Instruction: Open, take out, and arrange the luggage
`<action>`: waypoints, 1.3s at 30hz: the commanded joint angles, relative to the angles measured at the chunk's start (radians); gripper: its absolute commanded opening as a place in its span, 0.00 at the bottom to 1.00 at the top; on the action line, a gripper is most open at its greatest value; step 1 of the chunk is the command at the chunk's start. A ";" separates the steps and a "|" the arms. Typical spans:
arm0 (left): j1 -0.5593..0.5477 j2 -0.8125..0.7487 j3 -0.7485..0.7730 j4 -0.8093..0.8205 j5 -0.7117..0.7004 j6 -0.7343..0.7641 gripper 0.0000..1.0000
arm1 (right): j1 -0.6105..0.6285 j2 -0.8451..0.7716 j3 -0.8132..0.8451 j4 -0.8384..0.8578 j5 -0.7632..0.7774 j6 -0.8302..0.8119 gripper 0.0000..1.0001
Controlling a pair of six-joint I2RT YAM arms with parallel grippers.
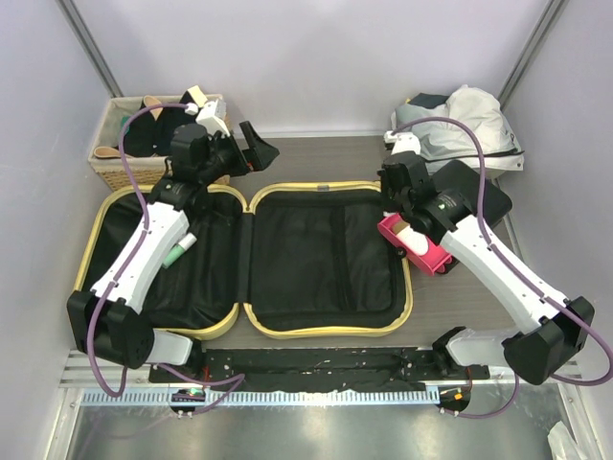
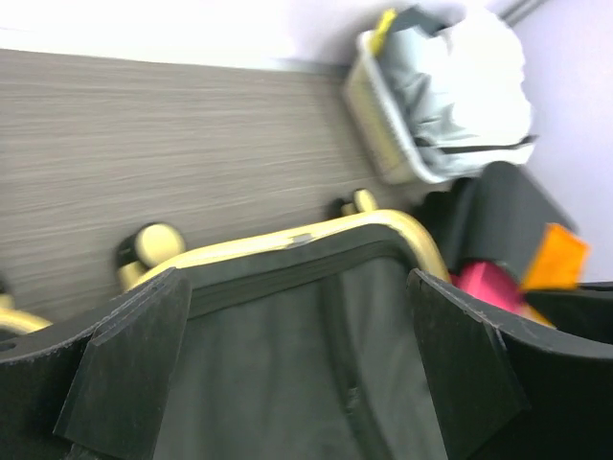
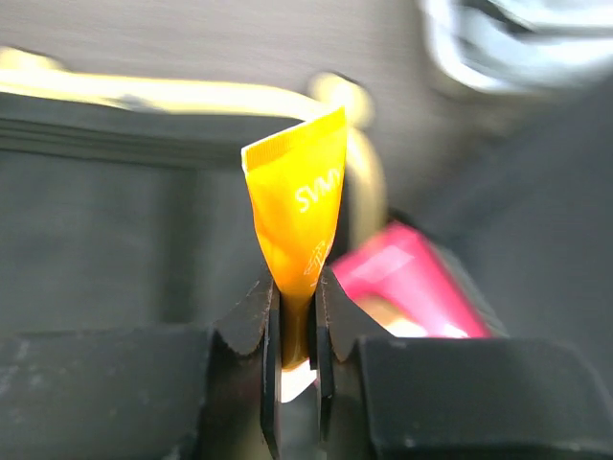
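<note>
I'm clenching my right gripper (image 3: 295,287) on the orange tube (image 3: 297,211) near the luggage (image 1: 316,259) rim, meaning to place it by the pink box (image 1: 421,244); my left gripper (image 2: 297,287) is gaping, empty.

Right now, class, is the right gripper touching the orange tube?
Touching. The right wrist view shows the right gripper shut on the orange tube, both fingers pressed against its lower end.

- Luggage (image 1: 326,259): pale-yellow hard-shell case with rounded corners, lying fully open and flat, its two halves side by side
- Black fabric lining faces up in both halves, a yellow rim round each
- Two yellow wheels (image 2: 153,245) show at its far edge
</note>
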 commanded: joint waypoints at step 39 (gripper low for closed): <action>-0.003 -0.002 0.018 -0.087 -0.103 0.092 1.00 | -0.075 0.211 0.076 -0.559 0.345 -0.132 0.55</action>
